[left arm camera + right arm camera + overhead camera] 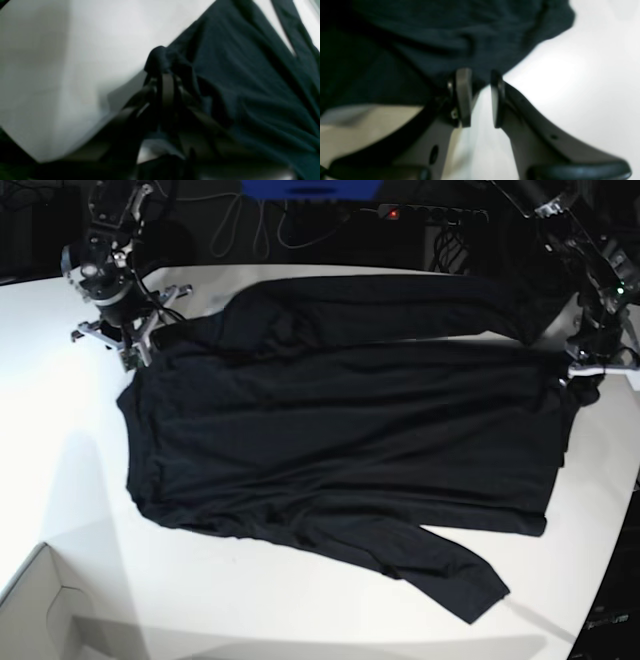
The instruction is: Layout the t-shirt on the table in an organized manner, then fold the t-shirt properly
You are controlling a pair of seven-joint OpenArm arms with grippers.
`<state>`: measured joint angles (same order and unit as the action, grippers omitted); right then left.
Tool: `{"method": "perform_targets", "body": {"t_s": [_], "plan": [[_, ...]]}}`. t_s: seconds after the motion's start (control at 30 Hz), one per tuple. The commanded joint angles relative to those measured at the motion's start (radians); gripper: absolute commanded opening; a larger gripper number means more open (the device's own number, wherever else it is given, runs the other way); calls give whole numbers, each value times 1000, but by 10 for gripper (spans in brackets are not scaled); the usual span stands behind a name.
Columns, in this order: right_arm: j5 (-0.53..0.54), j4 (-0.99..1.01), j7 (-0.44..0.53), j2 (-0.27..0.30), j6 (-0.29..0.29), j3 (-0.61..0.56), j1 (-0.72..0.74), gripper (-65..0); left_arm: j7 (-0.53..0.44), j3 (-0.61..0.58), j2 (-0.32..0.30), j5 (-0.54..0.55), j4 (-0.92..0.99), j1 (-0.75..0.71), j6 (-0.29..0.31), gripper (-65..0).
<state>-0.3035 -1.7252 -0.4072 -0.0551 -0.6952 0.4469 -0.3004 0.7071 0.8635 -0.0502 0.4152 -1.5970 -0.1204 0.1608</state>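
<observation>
I see my left gripper [162, 75] low at the right side of the base view, its jaws pressed together on a bunch of the t-shirt [340, 440]. My right gripper [480, 97] is at the far left, its jaws a little apart, tips at the fabric edge.

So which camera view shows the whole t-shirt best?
The base view: the whole t-shirt lies spread on the table, both sleeves visible. The two wrist views show only blurred patches of dark cloth near each hand.
</observation>
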Motion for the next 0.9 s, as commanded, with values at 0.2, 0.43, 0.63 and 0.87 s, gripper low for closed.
{"method": "perform_targets", "body": {"t_s": [0.2,0.43,0.63,0.87], "plan": [[11,-16,21,5,-3,2,0,-506,-17,-3,-12,14,-21,-32,7,-628],[11,-16,21,4,-3,2,0,-506,-17,3,11,14,-26,-46,7,-501],[11,-16,21,2,-3,2,0,-506,-17,3,16,14,-19,-57,7,-441],[11,-16,21,2,-3,2,-1,-506,-17,3,16,14,-15,-54,7,-426]]}}
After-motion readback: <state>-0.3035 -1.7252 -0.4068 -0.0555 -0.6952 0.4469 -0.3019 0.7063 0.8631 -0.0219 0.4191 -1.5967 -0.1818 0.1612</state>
